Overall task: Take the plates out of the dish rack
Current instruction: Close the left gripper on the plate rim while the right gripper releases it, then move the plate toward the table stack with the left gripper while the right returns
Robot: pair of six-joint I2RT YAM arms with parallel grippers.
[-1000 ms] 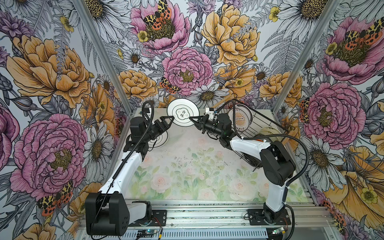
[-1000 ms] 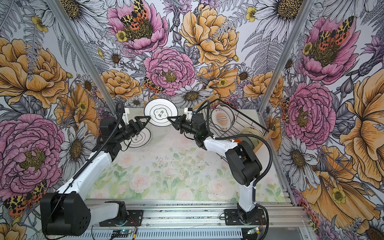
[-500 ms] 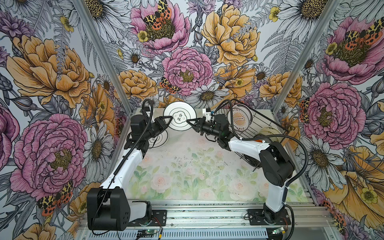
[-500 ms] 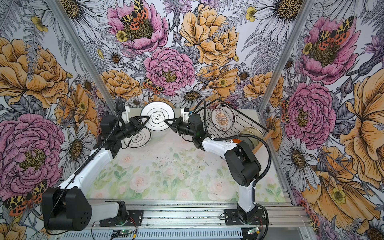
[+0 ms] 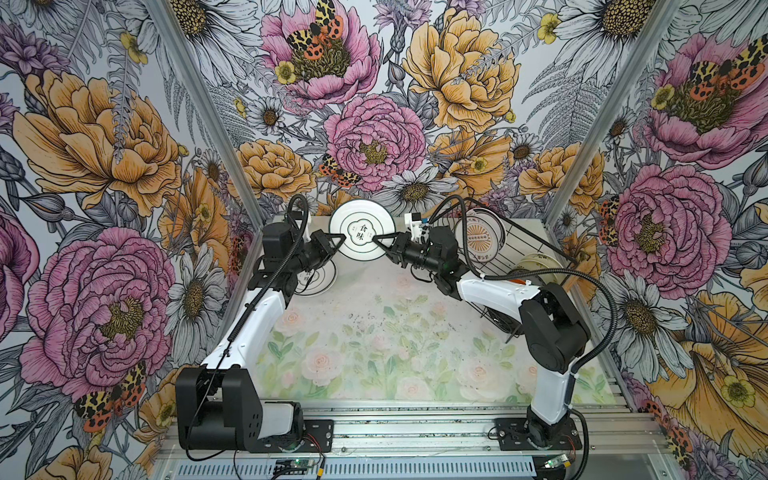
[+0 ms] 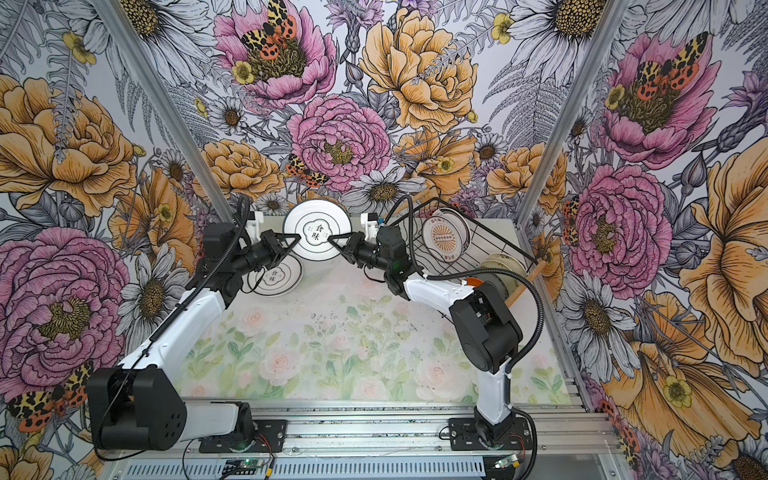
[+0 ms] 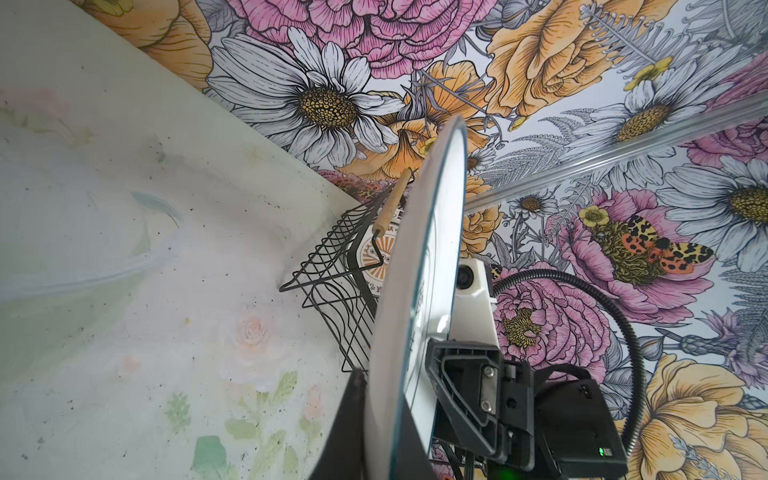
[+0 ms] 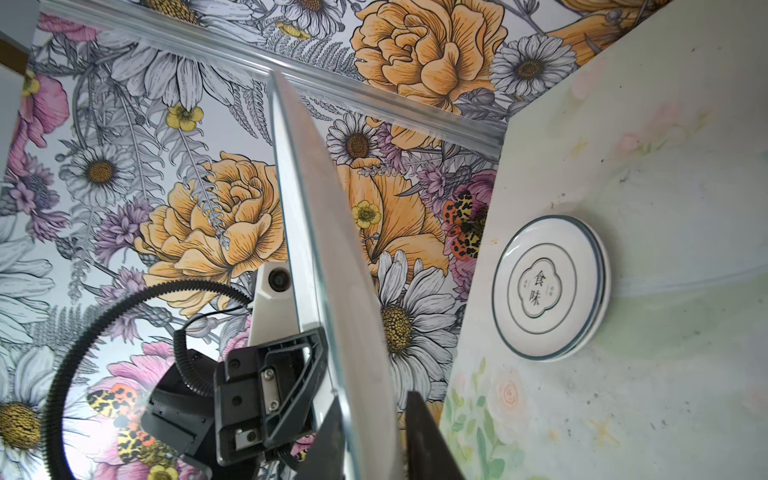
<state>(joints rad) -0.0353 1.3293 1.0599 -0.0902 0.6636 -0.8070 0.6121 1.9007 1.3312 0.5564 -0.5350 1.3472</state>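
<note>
One white dark-rimmed plate [image 5: 360,230] hangs upright over the worktop's [image 5: 374,332] back edge, left of the dish rack [image 5: 536,232]. The left gripper [image 5: 341,237] pinches its rim tight; the right gripper [image 5: 376,239] straddles the opposite rim, though I cannot tell whether it grips.

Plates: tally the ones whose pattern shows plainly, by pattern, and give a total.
White with dark rim and characters: 2, the raised plate and the flat plate
Orange-sunburst plate: 1, standing in the dish rack
Total: 3
Other plates in the rack are partly hidden, so they are not counted.
</note>
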